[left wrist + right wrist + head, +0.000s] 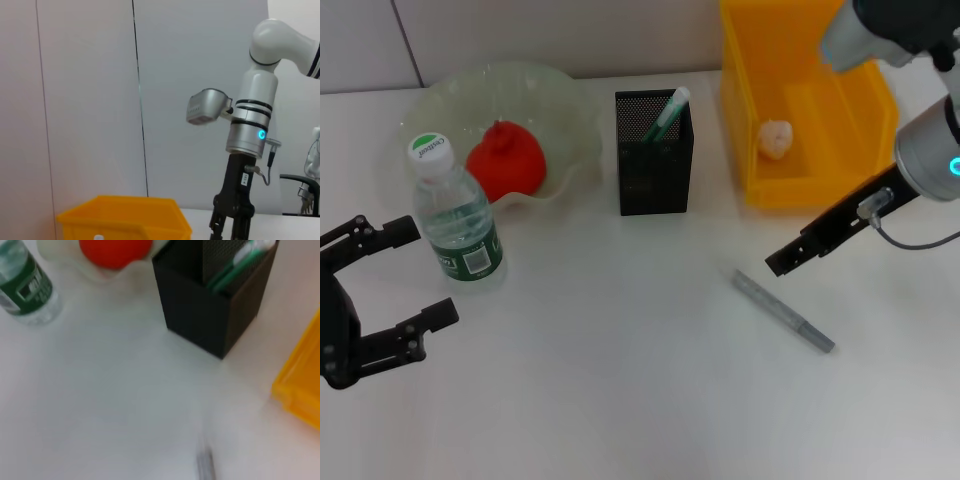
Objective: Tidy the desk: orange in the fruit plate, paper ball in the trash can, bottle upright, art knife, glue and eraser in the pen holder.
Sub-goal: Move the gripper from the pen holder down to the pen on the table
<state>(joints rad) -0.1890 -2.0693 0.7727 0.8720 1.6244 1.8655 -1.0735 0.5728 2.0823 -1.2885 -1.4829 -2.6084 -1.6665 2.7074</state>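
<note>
Art knife [784, 311] lies flat lower right of centre, slim grey stick, stiff, light, likely slippery; best pinched across its middle. My right gripper [778, 262] hovers just above-left of it, finger gap unclear. My left gripper [415, 279] parked lower left, fingers wide, empty.

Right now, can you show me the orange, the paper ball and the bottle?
orange [506, 165], head view, middle of its red skin.
paper ball [775, 138], head view, centre of the wad.
bottle [462, 230], head view, clear body above the label.
</note>
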